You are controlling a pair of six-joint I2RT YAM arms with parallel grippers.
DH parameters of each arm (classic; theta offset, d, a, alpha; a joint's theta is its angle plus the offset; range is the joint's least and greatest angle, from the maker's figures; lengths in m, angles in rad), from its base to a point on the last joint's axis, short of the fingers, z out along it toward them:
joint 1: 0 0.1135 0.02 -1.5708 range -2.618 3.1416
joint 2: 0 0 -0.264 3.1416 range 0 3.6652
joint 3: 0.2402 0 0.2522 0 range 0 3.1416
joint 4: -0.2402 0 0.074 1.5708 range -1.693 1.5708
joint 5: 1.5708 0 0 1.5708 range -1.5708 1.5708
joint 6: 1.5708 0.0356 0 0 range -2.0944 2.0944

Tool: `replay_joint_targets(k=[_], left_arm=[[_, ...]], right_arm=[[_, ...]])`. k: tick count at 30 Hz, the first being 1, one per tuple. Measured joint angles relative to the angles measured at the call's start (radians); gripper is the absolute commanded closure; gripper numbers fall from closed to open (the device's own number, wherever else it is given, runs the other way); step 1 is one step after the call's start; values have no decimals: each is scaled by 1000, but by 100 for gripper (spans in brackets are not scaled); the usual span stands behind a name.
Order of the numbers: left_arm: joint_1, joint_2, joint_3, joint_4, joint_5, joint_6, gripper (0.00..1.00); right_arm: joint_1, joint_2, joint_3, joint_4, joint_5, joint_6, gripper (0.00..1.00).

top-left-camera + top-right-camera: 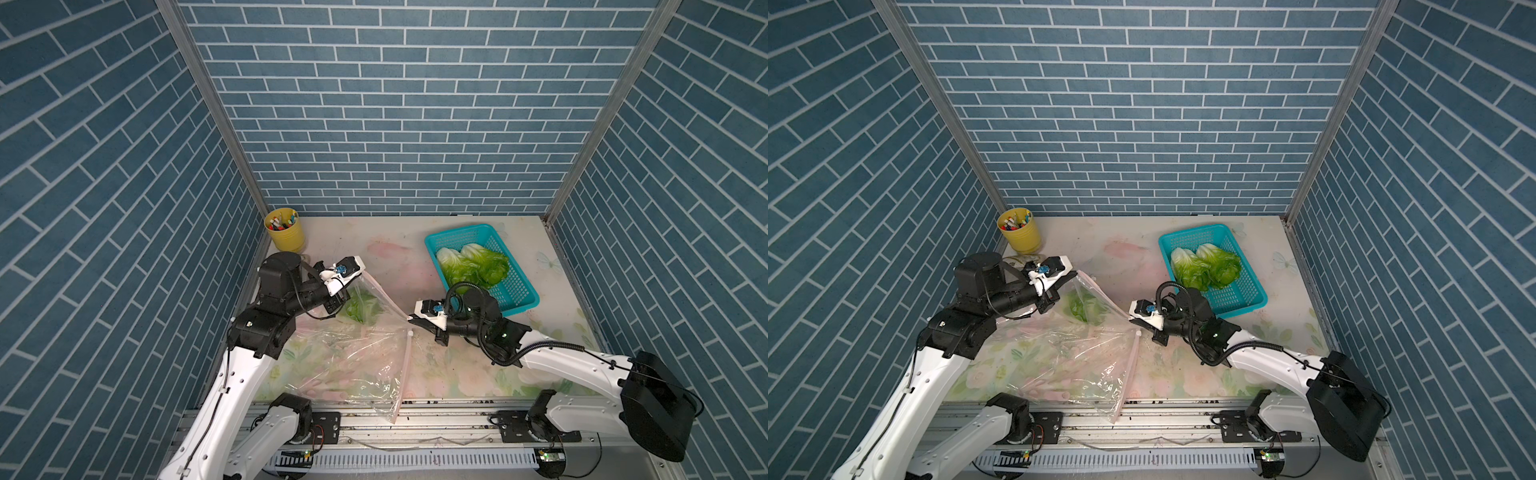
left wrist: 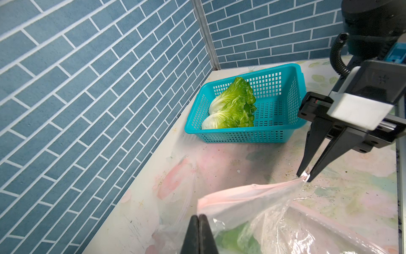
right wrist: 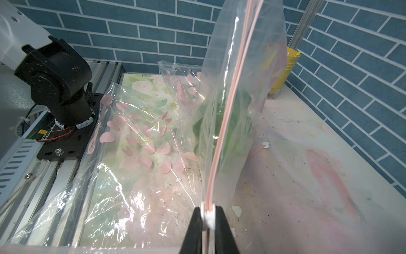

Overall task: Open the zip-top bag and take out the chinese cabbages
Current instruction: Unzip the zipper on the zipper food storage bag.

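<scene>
Right end effector: slim black fingers pinched on the small white zip slider at one end of the pink zip strip. Left end effector is clamped shut on the opposite top corner of the zip-top bag. Thin, clear, crinkly film is stretched between them. One leafy green chinese cabbage is inside the bag, under the left end effector. Two more chinese cabbages, with ribbed white bases, lie in a teal mesh basket behind the right end effector. Both arms are bent low over the floral desk, the left wrist higher than the right.
</scene>
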Motion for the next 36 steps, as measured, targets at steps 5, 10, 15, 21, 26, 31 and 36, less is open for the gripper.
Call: replay_joint_targets(k=[5,10,15,21,26,31,36], left_arm=[[0,0,0,0,0,0,100],[0,0,0,0,-3,0,100],[0,0,0,0,-3,0,100],[0,0,0,0,-2,0,100],[0,0,0,0,-2,0,100],[0,0,0,0,-2,0,100],[0,0,0,0,0,0,100]], right_arm=[[0,-3,-19,0,8,0,100],[0,-12,-35,0,21,0,100],[-1,-26,-50,0,31,0,100],[-5,-33,-69,-1,39,0,100],[-11,-35,-82,-2,44,0,100],[-18,-37,-85,-5,46,0,100],[-22,-41,-90,-9,49,1,78]])
